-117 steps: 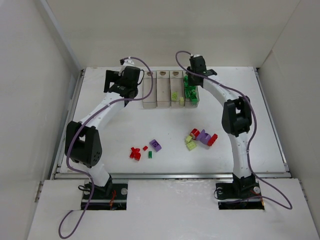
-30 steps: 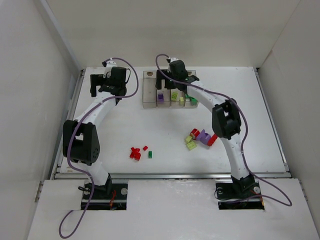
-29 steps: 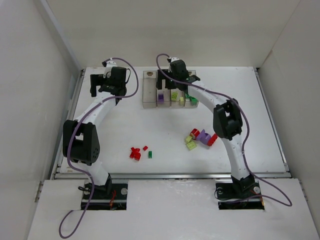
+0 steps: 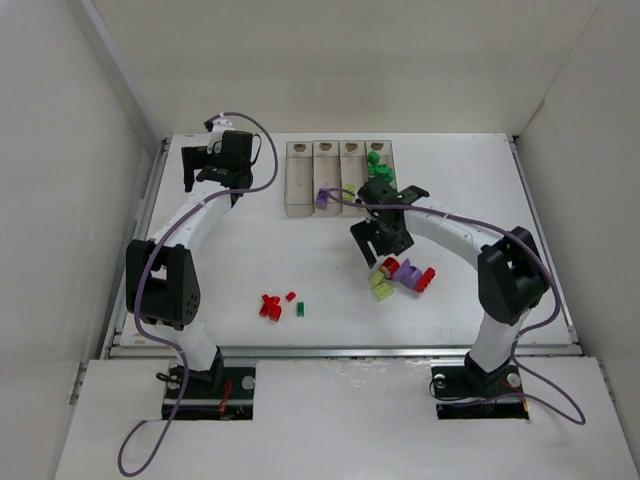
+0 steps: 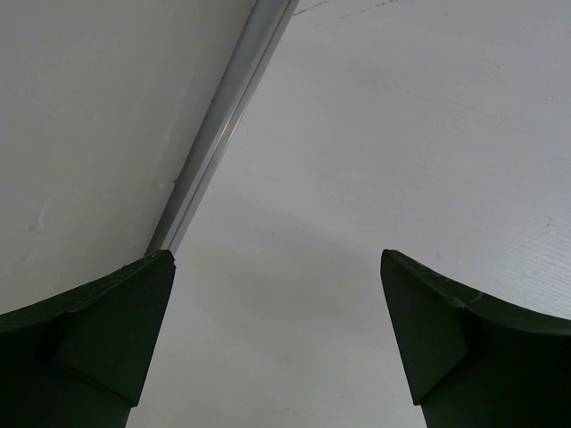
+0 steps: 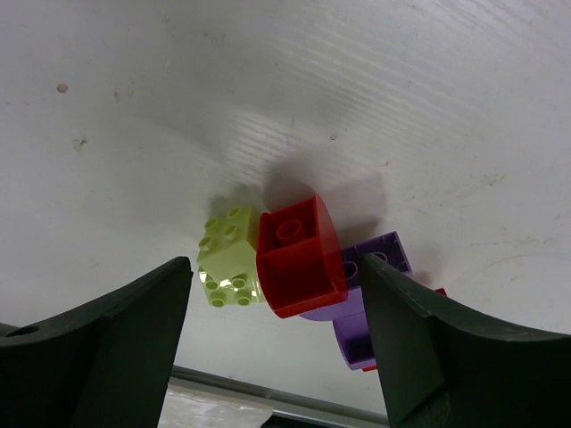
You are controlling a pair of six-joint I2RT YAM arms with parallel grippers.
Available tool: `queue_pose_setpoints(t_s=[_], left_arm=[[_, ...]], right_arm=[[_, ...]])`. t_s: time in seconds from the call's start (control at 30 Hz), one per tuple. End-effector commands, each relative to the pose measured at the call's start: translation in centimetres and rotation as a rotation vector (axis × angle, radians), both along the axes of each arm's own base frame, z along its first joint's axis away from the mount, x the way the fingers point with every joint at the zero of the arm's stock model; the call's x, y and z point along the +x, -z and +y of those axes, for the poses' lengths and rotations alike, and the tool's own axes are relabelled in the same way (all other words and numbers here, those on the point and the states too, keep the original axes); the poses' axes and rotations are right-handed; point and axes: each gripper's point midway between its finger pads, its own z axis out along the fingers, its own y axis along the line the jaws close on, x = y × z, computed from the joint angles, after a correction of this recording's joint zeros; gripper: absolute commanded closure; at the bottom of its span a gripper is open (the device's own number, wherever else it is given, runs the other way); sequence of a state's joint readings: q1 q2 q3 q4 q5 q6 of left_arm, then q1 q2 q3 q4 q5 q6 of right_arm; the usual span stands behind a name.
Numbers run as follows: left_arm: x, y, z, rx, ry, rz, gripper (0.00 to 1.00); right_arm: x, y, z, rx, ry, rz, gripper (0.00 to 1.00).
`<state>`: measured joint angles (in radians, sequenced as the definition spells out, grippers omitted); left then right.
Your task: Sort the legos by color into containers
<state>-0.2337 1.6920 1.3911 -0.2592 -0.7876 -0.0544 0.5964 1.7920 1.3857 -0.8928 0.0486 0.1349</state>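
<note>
Picking out the legos first: catching a glossy red brick (image 6: 299, 259), curved on one side with a round stud on top, pressed against a pale yellow-green brick (image 6: 230, 266) at its 9 o'clock and a purple brick (image 6: 375, 308) at its 4 o'clock. Placing that bunch on the white table (image 4: 560, 220), at about 4 o'clock from the middle. Spotting a looser scatter at 7 o'clock too, with a red pair (image 4: 269, 307), a smaller red piece (image 4: 291, 296) and a dark green piece (image 4: 300, 310) lying just apart. Following the right arm (image 4: 455, 235) now, rising from its base at 5 o'clock, bending at the elbow near 3 o'clock and reaching back toward the middle. Watching the right gripper (image 6: 275, 267) pointing down over the bunch, fingers (image 6: 116, 348) spread wide and straddling the red brick with a gap on both sides, gripping nothing. Finding the left arm (image 4: 195, 225) stretched far out to 10 o'clock, the left gripper (image 5: 277, 259) gaping wide over bare table beside the metal edge rail (image 5: 223, 134), holding nothing. Scanning the containers (image 4: 300, 205) at 12 o'clock, four clear bins in a row: seeing a purple piece (image 4: 322, 197) in the second from the left, a yellow-green piece (image 4: 349, 192) in the third, and green pieces (image 4: 378, 162) piled in the rightmost.
</note>
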Motion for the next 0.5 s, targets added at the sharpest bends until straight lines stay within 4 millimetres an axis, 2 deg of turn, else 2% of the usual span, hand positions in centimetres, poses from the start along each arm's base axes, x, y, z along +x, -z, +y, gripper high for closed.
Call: queue_pose_setpoints(t_s=[0.0, 0.13, 0.33, 0.47], left_arm=[[0.1, -1.9, 0.4, -0.013, -0.026, -0.056, 0.00], [0.1, -1.9, 0.4, -0.013, -0.026, -0.056, 0.00], [0.1, -1.9, 0.4, -0.013, -0.026, -0.056, 0.00], [0.1, -1.9, 0.4, -0.013, -0.026, -0.056, 0.00]], right_arm=[[-0.8, 0.3, -1.0, -0.086, -0.019, -0.001, 0.19], [-1.6, 1.5, -1.8, -0.113, -0.009, 0.024, 0.35], [-2.1, 2.0, -2.3, -0.135, -0.008, 0.035, 0.35], [-1.2, 1.4, -1.9, -0.118, -0.004, -0.004, 0.52]])
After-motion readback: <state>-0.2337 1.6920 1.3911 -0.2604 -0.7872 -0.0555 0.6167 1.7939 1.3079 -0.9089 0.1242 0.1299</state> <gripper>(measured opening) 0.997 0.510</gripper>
